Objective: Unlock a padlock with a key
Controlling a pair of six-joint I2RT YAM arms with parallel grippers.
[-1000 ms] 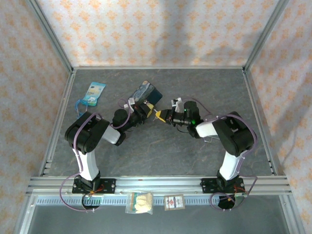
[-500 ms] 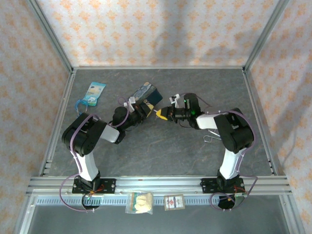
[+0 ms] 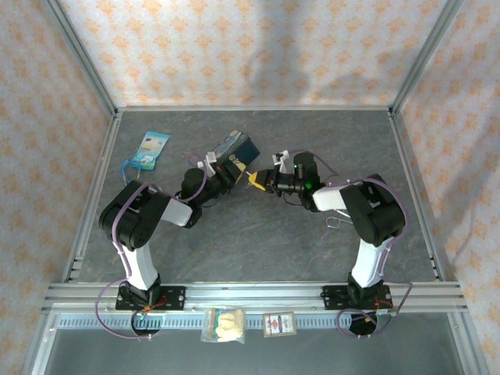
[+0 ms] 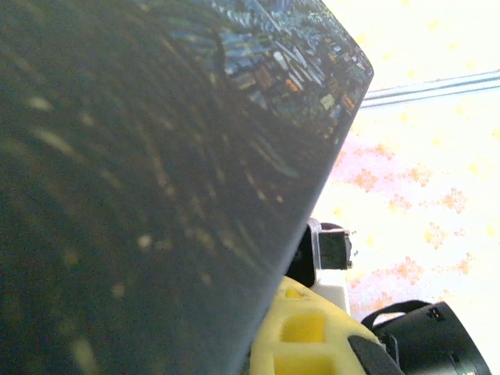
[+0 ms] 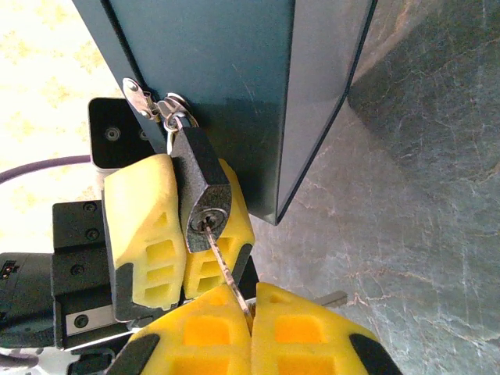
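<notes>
Grey, stone-patterned tabletop (image 3: 258, 234) is walled in by flowered paper, and near its middle the two arms are brought nose to nose. The padlock (image 5: 199, 187) is seen hanging by its shackle from the hasp (image 5: 144, 98) of the blue tin (image 5: 258, 94). The key (image 5: 223, 269) has only its tip at the mouth of the keyhole, and its bow is pinched between the pressed-together pads of the right claw (image 5: 251, 328). The left claw (image 5: 183, 234) is closed as well — on the padlock body, as far as can be judged.

The slim blade is the weak point: were the right wrist rolled off the keyway's axis, the blade could be bent or dragged aside. A bow pinched so shallowly could also be spun in the pads and the lock left shut. If the padlock is not braced firmly, it may simply be swung on the hasp.

Room is tight — the left claw's fingers lie just beside the right claw's tips, and the tin's edge stands near.

Well apart lie a pale blue packet (image 3: 148, 150) and a wire loop (image 3: 336, 222), neither in the way.
</notes>
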